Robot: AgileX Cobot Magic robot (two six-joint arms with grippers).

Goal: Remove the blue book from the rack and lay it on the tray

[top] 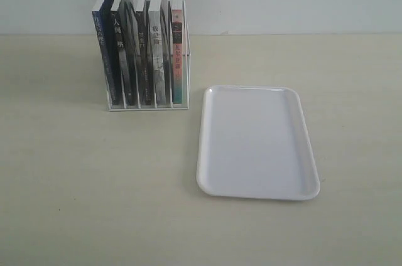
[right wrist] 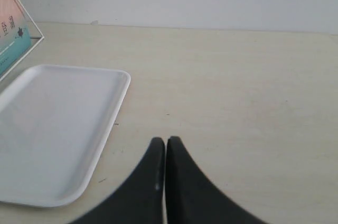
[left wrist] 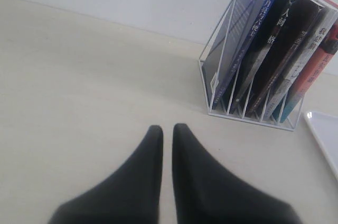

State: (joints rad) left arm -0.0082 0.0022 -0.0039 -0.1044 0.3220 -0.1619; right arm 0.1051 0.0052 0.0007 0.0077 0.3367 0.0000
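Blue book (top: 102, 53) stands upright in the rack's (top: 148, 108) leftmost slot, on my left arm's side. Left gripper (left wrist: 167, 128) is nearer. Both it and the right gripper (right wrist: 166, 140) are clenched, empty.

The rack (top: 148, 107) stands on the counter (top: 75, 184) with five books upright in its slots. The blue book (top: 103, 49) has the leftmost slot, then two dark-spined books (top: 144, 59), then a white-spined one, and a pink-spined book (top: 178, 53) sits at the right end. The tray (top: 251, 194) lies flat on the counter just right of the rack, nearer the camera.
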